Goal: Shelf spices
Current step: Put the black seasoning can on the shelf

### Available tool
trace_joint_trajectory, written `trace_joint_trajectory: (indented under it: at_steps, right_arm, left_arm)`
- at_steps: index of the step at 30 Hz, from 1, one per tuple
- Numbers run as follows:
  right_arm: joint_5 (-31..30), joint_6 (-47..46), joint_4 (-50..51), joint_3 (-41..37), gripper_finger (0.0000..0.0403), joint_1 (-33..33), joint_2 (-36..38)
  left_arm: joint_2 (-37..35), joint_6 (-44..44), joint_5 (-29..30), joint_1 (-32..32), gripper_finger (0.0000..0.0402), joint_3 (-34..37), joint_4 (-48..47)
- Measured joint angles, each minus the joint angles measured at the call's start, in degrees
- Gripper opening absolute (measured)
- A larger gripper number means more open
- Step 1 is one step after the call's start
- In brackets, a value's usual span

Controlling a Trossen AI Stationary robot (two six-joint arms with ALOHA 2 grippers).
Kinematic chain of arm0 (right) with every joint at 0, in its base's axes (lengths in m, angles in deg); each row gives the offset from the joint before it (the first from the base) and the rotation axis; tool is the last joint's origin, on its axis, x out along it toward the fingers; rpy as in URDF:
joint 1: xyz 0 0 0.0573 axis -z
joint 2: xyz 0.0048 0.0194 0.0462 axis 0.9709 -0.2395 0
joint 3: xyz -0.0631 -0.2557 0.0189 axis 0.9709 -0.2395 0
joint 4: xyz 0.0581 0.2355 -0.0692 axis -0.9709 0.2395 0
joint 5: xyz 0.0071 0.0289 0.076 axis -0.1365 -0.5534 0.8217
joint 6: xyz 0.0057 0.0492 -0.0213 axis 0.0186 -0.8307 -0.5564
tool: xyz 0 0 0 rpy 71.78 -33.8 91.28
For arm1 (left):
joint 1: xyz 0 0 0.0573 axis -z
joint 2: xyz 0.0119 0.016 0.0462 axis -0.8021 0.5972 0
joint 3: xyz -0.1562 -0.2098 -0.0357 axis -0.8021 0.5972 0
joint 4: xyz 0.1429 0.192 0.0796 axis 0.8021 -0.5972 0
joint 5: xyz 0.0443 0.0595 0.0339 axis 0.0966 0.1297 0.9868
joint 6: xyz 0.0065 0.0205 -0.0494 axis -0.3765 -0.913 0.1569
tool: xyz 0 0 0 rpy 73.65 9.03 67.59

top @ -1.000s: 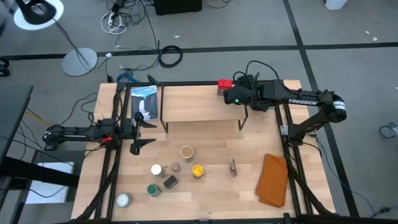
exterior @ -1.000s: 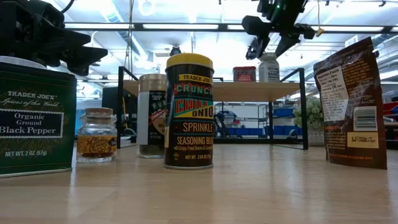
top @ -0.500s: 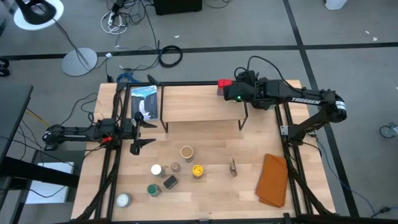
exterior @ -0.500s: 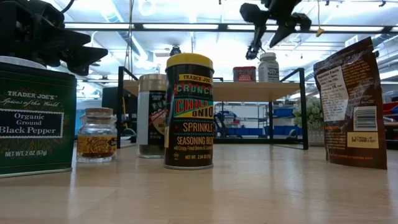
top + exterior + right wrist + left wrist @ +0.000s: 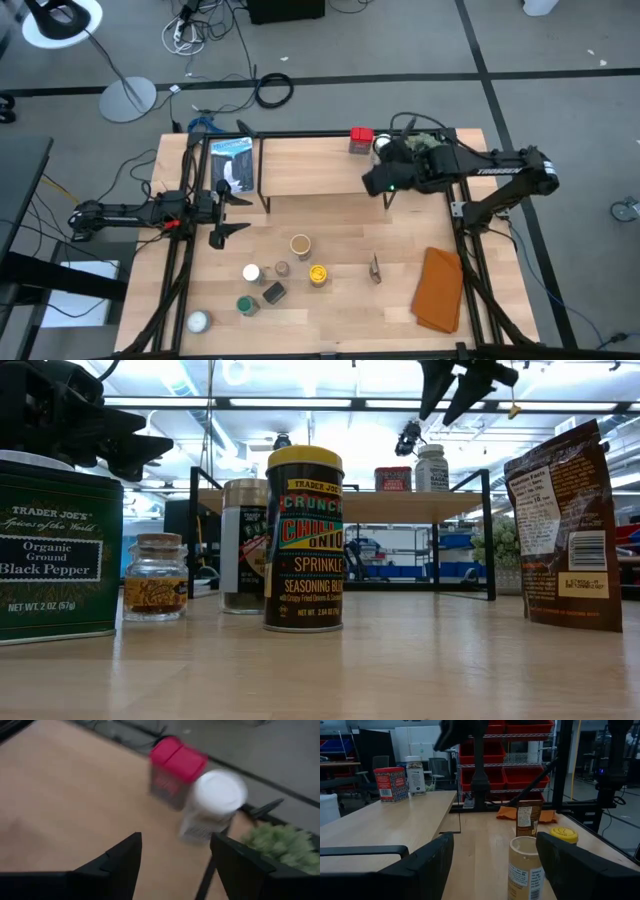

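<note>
Spices: two are on the shelf [image 5: 320, 165] at its upper-right corner in the high view, a red tin [image 5: 361, 139] and a white-capped jar [image 5: 212, 805] just beside it. The rest sit on the surface [image 5: 340, 300] lower left of centre, around the yellow-lid jar [image 5: 318, 274].

Risks, as I judge them: your right end effector [image 5: 172, 865] is open and empty, above the shelf's right end, near both placed items. A low sweep from there could topple the jar or push the tin off the back edge. The floor cluster is packed tight, so a wide approach could clip neighbours.

Right arm reaches in from the right side, wrist angled down. Left end effector [image 5: 492, 865] is open, parked at mid-left, pointing across the surface.
</note>
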Motion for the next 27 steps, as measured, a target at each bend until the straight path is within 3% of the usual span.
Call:
trace_joint_trajectory:
  at_steps: [12, 21, 27]
  right_arm:
    - [13.43, -2.55, 0.01, 0.00, 0.0230, -13.54, 0.00]
    - [14.23, -7.58, 0.01, 0.00, 0.0228, -24.33, 0.00]
    - [14.22, -4.75, -0.01, 0.00, 0.0223, -29.25, 0.00]
  left_arm:
    - [0.00, 0.01, 0.02, 0.01, 0.0288, -0.01, 0.02]
    - [-0.04, 0.52, -0.01, 0.02, 0.0288, -0.01, 4.94]
    - [-0.02, 7.35, 0.01, 0.02, 0.0288, -0.01, 9.94]
